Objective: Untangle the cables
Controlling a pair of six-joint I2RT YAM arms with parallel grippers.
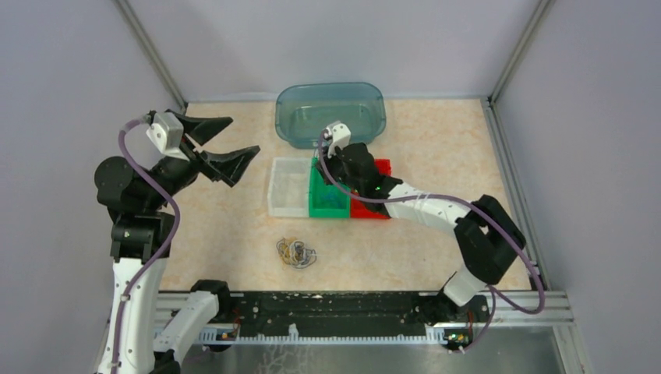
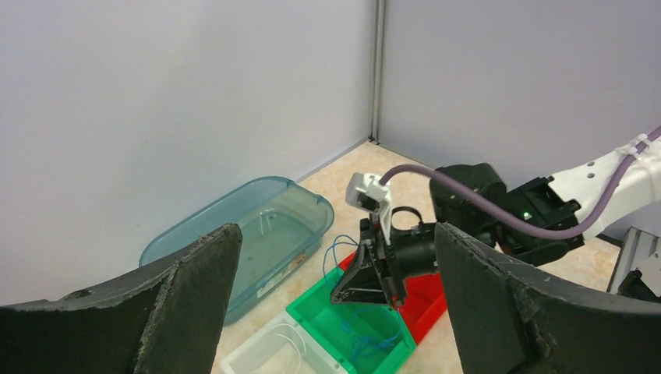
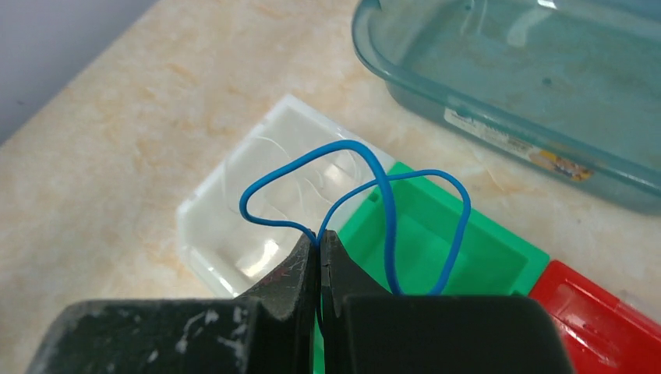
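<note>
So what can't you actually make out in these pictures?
Tangle of cables, top view: too small to count the wires or follow the knots.
Red bin, top view: the right arm covers most of it; the right wrist view cuts it off.
Blue wire, right wrist view: its lower ends vanish behind the right claw.
White bin, top view: pale contents blur into the plastic.

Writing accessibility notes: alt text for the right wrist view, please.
The shut right end effector pinches a looped blue cable above a green bin, with a white bin, a red bin and a teal tub nearby.
</note>
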